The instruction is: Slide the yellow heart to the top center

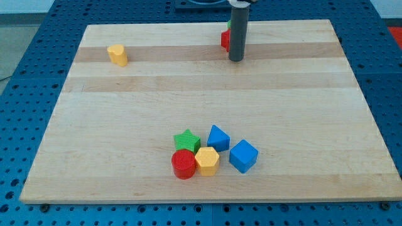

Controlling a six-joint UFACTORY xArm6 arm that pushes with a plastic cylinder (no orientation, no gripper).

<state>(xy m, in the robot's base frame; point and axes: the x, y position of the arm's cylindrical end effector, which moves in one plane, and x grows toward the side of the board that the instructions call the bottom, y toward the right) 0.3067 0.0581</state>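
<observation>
my tip [236,59] has no fingers and sits by a red block [224,41] up top, far right of the yellow heart [117,54] on the board [125,125].

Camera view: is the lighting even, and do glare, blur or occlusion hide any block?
Camera view: lighting is soft and even, shadows short, no glare on the wooden board; focus is sharp across the bottom cluster, such as the blue cube, and the yellow heart; my tip stands at top center, the rod hiding most of a red block behind it, with a green sliver above.
</observation>
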